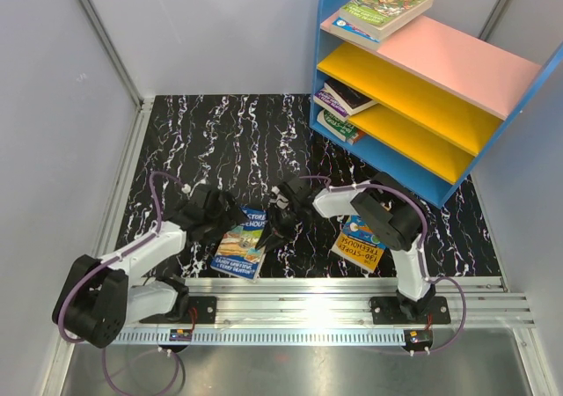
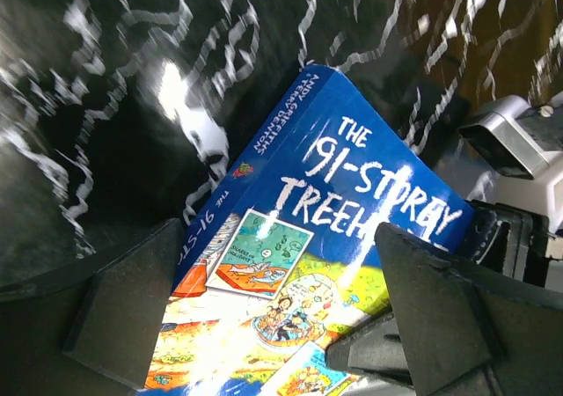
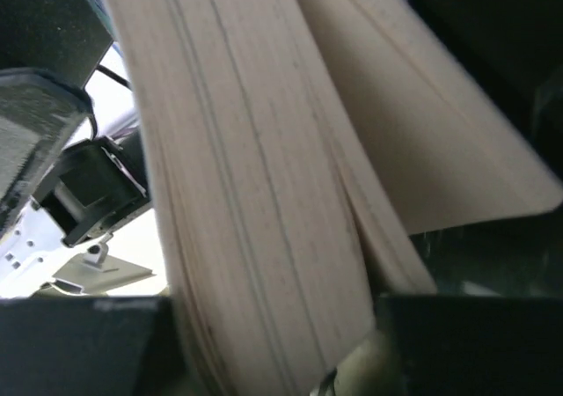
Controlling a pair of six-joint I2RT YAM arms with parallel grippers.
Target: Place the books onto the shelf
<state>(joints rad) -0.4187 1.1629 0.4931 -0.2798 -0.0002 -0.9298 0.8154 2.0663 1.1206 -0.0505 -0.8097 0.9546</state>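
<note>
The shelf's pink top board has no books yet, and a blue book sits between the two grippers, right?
Not quite: the top external view shows a stack of books on the pink top board of the shelf. The blue book does sit between the left gripper and the right gripper.

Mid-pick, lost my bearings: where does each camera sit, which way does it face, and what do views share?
Top external: above and behind the bases, looking down on the table, the shelf and both arms.
Left wrist: on the left arm, facing down onto the cover of the blue book, the open left gripper straddling it.
Right wrist: on the right arm, close on that book's page edge, the right gripper shut on it.
Shared: all three show the blue book.
</note>
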